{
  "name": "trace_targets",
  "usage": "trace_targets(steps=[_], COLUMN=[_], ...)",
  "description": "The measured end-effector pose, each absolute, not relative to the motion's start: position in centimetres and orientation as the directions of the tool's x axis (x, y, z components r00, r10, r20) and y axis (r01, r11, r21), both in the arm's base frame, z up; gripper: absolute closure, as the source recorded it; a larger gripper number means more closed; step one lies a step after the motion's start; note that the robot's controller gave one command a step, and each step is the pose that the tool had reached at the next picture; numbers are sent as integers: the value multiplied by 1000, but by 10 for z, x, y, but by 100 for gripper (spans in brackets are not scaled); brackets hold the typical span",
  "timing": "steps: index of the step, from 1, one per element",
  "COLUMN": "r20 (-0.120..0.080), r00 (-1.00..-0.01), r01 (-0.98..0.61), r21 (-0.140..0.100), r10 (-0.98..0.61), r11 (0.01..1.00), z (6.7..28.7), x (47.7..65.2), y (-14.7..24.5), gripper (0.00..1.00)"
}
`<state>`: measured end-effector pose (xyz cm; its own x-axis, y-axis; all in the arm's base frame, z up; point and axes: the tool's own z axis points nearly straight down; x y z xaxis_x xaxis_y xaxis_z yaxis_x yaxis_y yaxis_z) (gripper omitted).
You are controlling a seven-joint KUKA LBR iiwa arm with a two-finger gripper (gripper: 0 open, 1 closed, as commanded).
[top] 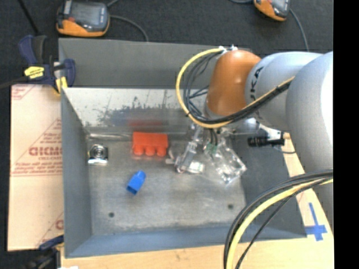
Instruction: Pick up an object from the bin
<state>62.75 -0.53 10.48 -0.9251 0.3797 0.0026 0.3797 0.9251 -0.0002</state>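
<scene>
Silver-grey rounded arm, glossy orange wrist cover, looped yellow and black cables, small metal claw

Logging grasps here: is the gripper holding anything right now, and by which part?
Cannot be told. The gripper sits low in the bin between the orange block and a clear plastic piece; whether it grips either is unclear.

The bin is dull grey, its floor speckled and its back wall streaked with dark scratches. Inside, a block is bright orange-red, a small cap vivid blue and a little metal piece shiny silver. A crumpled plastic wrapper is clear with white glints. The arm's cover is glossy orange-brown, its cables yellow and black, its shell pale silver-grey.
</scene>
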Motion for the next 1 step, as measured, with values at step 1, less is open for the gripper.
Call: trace_targets(steps=[1], r20=[0], r00=[-930], r01=[369], r21=[-1], r10=[369], r11=[930], z=[69], x=[627], y=[0], gripper=[0])
